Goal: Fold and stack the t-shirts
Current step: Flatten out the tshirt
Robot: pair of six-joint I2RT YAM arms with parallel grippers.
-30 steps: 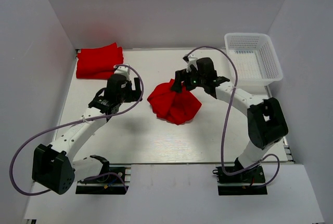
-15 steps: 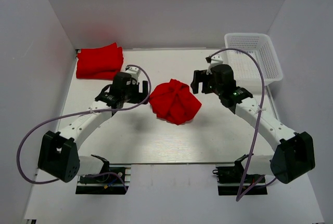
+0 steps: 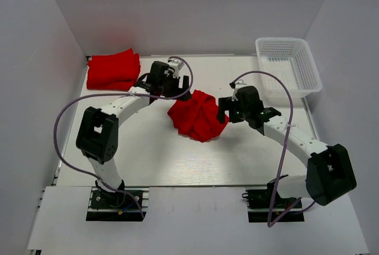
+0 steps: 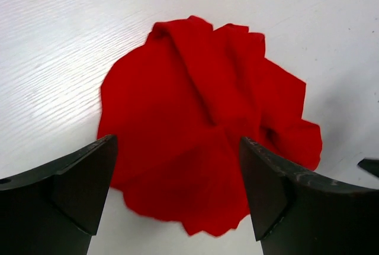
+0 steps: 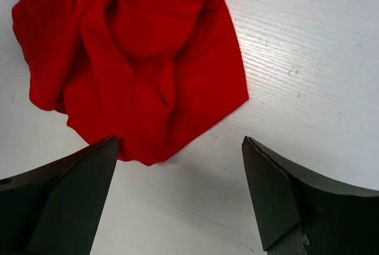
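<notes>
A crumpled red t-shirt [image 3: 198, 116] lies in a heap on the white table near the middle. It also shows in the left wrist view [image 4: 201, 119] and the right wrist view [image 5: 136, 60]. A folded red t-shirt [image 3: 112, 70] lies at the back left corner. My left gripper [image 3: 182, 87] is open and empty, hovering over the heap's far left edge [image 4: 177, 193]. My right gripper [image 3: 223, 110] is open and empty at the heap's right edge, with bare table between its fingers [image 5: 180, 193].
A white mesh basket [image 3: 288, 68] stands at the back right and looks empty. White walls close in the table on the left, back and right. Purple cables loop off both arms.
The right gripper let go of the heap's top, drew back to the right, then came down to its right edge. The left arm swung forward to the heap's far left side.
</notes>
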